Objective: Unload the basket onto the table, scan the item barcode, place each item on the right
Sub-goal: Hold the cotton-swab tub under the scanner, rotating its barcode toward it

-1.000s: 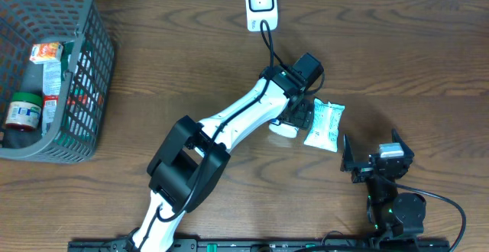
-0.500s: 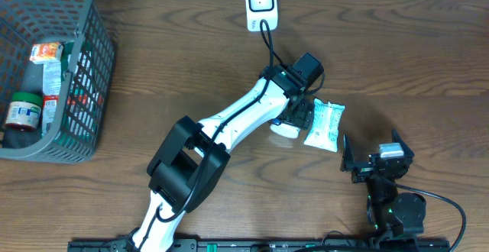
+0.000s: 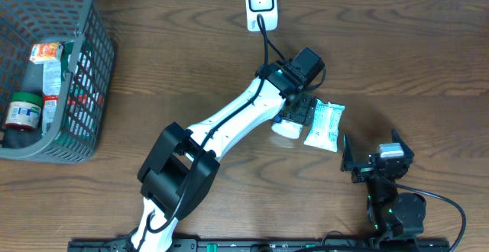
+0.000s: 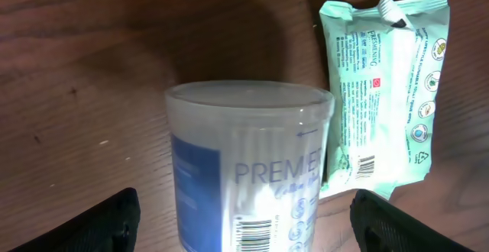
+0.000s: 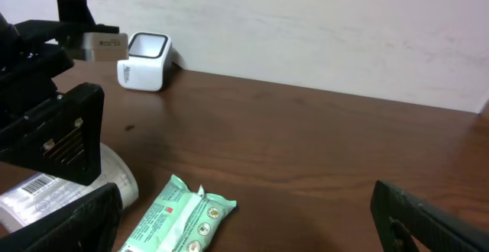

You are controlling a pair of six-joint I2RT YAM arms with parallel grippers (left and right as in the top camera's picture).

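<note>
The left gripper is rising, open, away from the clear plastic tub [image 4: 248, 160], which lies on its side on the wooden table [image 3: 397, 46], just beside a mint-green wipes packet [image 4: 386, 92]; whether the two touch cannot be told. The tub's barcode [image 4: 254, 229] is turned upward, toward the wrist camera.

For a sound grasp, the fingers should be lowered evenly on either side of the round wall and closed across the middle of the body, so that the tub is not rolled away or squeezed out. The barcode should be left uncovered by the pads, and the packet should not be caught in the closing. The white barcode scanner [image 3: 260, 0] stands at the far edge of the table, well apart from the tub, so a lift and a turn of the label toward its window are likely to be needed afterwards.

The left arm is stretched diagonally across the table, with the left gripper [image 3: 300, 113] pointed down over the tub and its jaws spread wide, nothing yet clamped between them. The right gripper [image 3: 372, 156] is kept raised at the near right edge, also spread wide and holding nothing. A grey basket [image 3: 84, 92] of other goods is seen at the far left.
</note>
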